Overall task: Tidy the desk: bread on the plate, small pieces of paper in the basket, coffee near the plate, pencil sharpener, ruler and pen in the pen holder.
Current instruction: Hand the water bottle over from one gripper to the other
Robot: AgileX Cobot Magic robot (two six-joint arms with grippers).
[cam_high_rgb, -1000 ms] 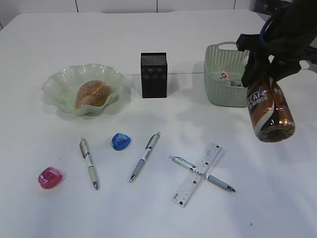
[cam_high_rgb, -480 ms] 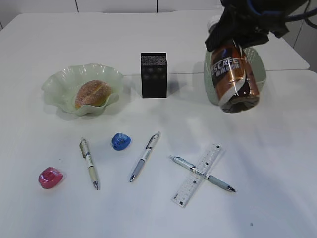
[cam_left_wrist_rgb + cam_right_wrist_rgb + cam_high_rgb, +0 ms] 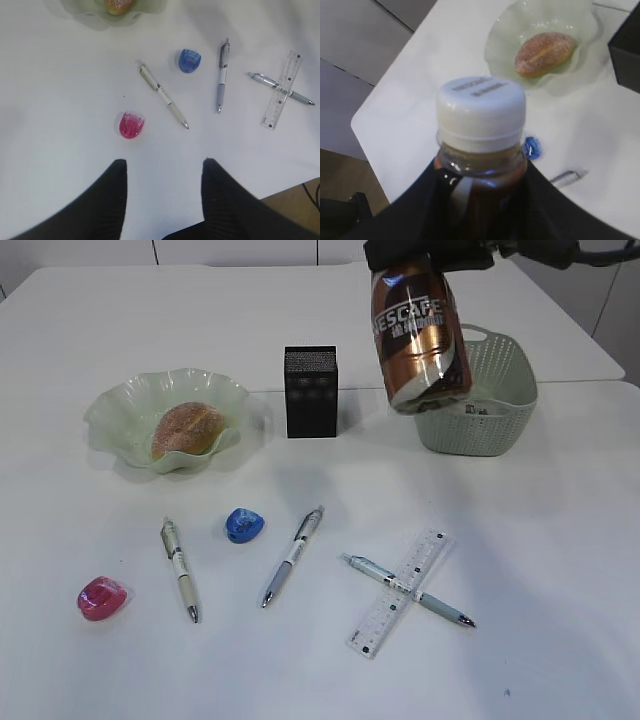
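coffee [image 3: 418,335] hangs clamped in right gripper [image 3: 480,195] above desk [image 3: 540,540]; left gripper [image 3: 164,192] spread, holding nothing.

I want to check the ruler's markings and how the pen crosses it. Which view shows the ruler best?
The exterior view: the ruler lies whole and near, a pen crossing over it. The left wrist view shows it whole too, but smaller, near the right edge. The right wrist view does not show it.
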